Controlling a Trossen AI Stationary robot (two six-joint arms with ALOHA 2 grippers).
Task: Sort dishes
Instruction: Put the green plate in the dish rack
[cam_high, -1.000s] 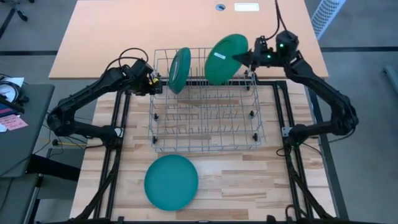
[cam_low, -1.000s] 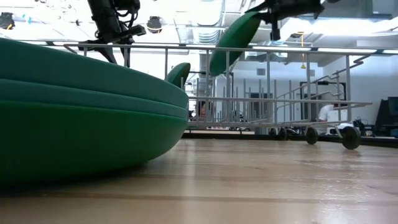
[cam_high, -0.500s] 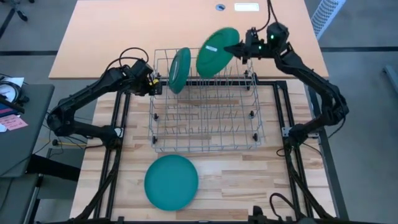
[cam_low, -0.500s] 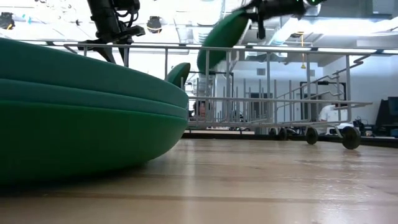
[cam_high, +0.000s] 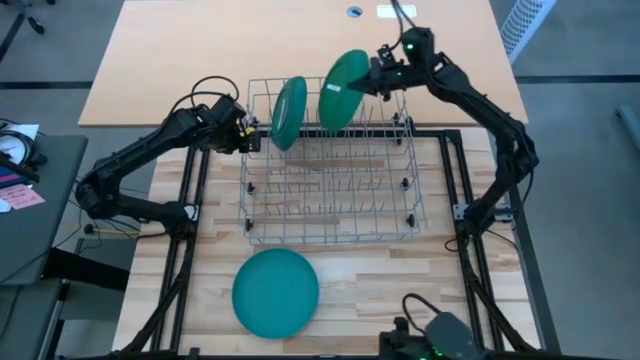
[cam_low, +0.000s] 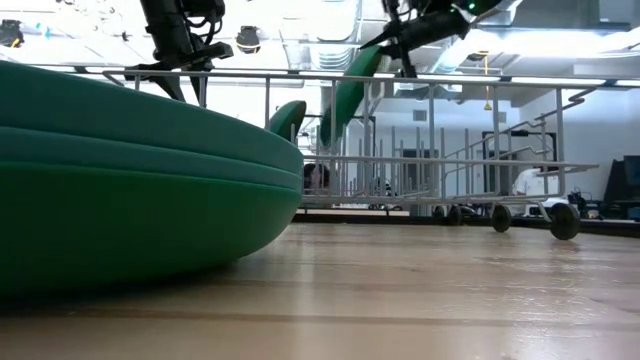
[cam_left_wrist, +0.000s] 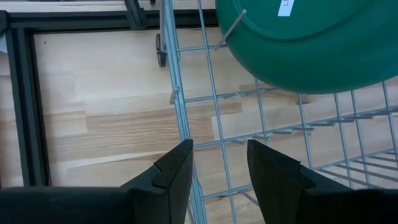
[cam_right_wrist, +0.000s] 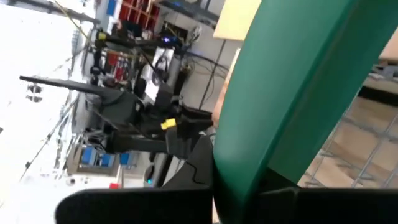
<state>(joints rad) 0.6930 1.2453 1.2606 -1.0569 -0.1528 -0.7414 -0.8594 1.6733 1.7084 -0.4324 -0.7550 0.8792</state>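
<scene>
A wire rack (cam_high: 330, 165) stands mid-table. One dark green plate (cam_high: 288, 112) stands on edge between the tines at the rack's far left. My right gripper (cam_high: 373, 85) is shut on a second dark green plate (cam_high: 340, 90) over the rack's far side. In the low view this plate's lower edge (cam_low: 332, 135) hangs below the rack's top rim. A teal plate (cam_high: 276, 292) lies flat on the table near the front edge. My left gripper (cam_left_wrist: 217, 165) is open at the rack's far left corner, its fingers on either side of the rim wire (cam_left_wrist: 180, 118). My right gripper pinches the second plate's rim (cam_right_wrist: 239, 168) between its two fingers, on the side toward the table's right. The fingers come about level from the right. The plate stands steeply tilted, nearly on edge. I cannot tell whether its lower edge touches the tines.
The rack's upright tines (cam_high: 330, 190) fill its middle and near rows. Black frame rails (cam_high: 455, 180) run along both sides of the wooden board. The teal plate fills the low view's left (cam_low: 140, 180).
My right gripper has gone toward the table's left and a little toward the far edge with its plate. The plate has tipped from a broad slant to nearly on edge, and its lower edge has sunk a little further below the rack's top rim, beside the standing plate.
</scene>
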